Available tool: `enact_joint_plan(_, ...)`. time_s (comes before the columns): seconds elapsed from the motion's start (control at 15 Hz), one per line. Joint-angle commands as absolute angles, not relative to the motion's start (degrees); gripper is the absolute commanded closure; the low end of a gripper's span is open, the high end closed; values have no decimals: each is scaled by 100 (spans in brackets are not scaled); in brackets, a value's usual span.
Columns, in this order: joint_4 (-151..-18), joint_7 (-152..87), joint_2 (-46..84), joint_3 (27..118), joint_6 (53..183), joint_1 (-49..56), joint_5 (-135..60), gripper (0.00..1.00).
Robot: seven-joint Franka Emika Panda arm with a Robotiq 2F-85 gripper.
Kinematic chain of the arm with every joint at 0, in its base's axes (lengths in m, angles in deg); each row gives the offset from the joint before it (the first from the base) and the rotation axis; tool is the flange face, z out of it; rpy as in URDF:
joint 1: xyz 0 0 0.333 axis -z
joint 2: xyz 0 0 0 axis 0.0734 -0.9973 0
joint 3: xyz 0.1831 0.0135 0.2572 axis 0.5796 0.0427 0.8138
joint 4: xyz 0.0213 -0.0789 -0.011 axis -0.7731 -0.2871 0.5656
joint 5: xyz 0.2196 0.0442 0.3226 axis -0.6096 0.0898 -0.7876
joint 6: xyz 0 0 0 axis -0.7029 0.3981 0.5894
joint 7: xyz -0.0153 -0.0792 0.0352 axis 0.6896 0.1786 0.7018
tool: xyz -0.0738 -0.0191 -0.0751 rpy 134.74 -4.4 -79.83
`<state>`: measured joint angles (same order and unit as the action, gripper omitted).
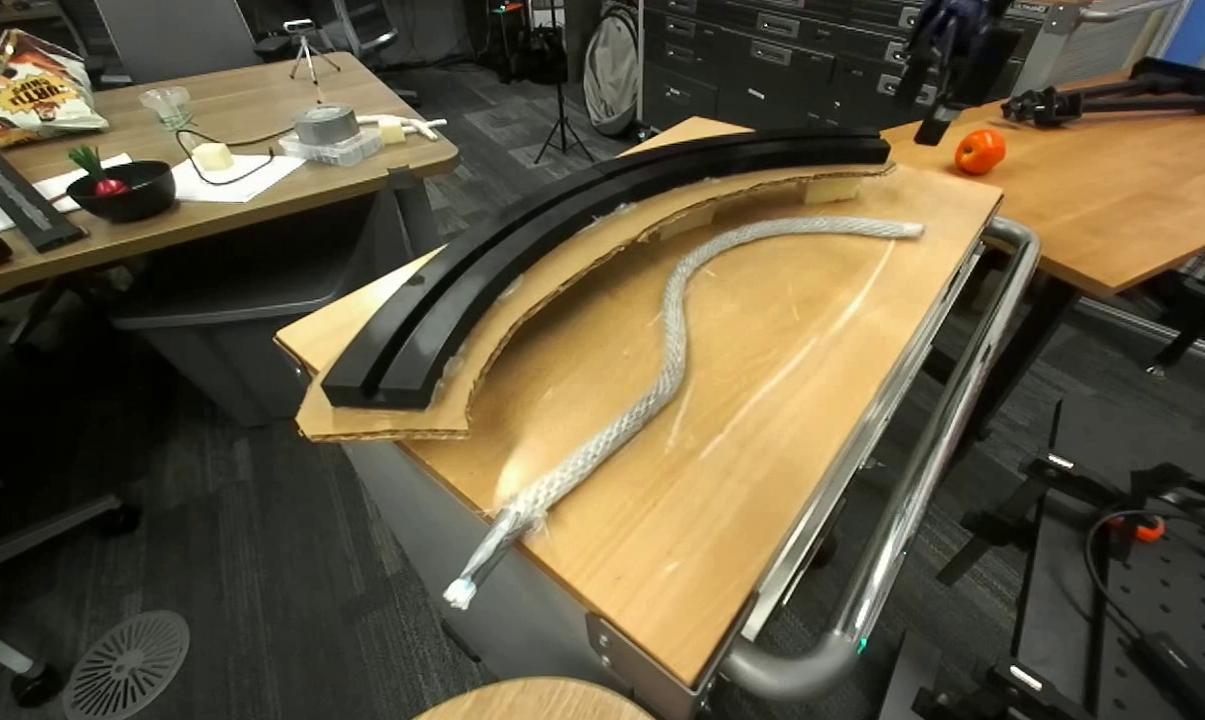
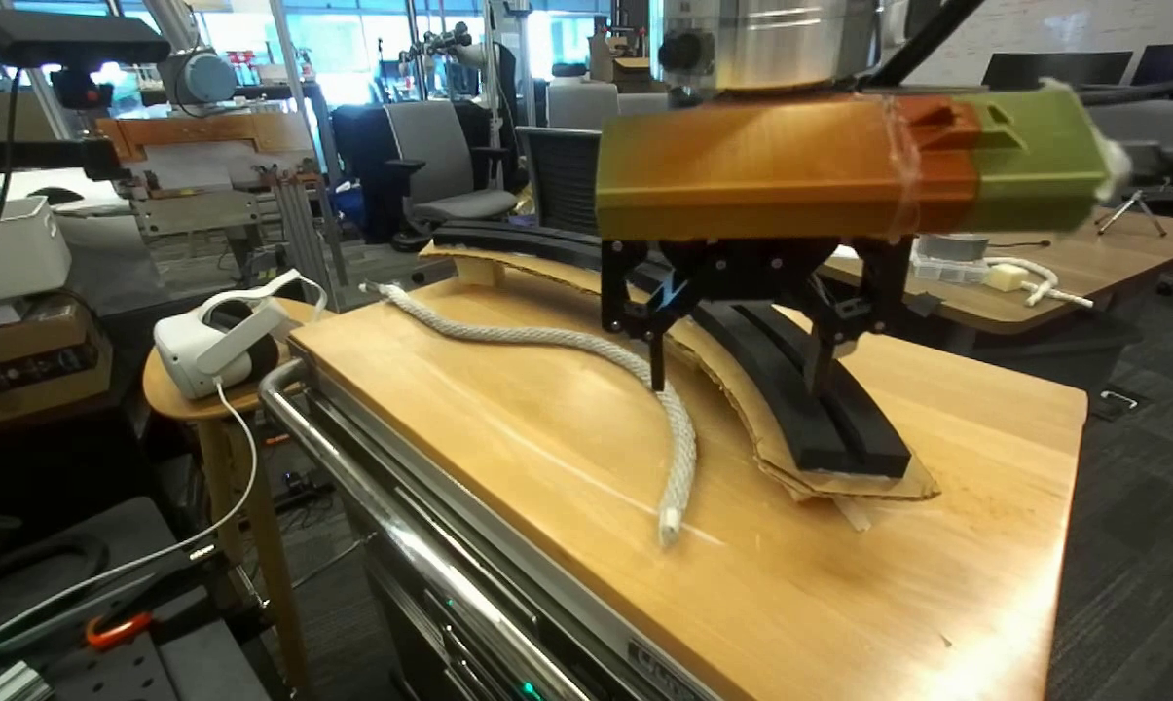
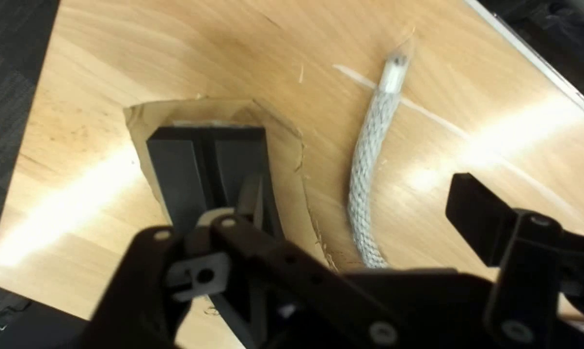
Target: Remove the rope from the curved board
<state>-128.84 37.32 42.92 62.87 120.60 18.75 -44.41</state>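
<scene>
The silvery-grey braided rope lies in a loose S on the wooden tabletop, beside the curved board and apart from it. One end sticks out past the table edge. The rope also shows in an exterior view and the wrist view. The black curved board rests on cardboard, and its groove holds nothing where it shows. It also shows in an exterior view and the wrist view. My gripper is open and empty above one end of the board, as the wrist view shows too.
A shiny metal handle runs along the cart's long side. Cardboard under the board juts out toward the rope. A side table carries a red-orange fruit. A white headset sits on a stool by the cart.
</scene>
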Motion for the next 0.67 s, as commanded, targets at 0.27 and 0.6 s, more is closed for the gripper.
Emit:
enact_joint_plan(0.27,-13081,3938,4513,6081,12059,1785,-4564,0)
enact_joint_plan(0.6,-13093,3937,4512,6083,12065,1780,-4566,0)
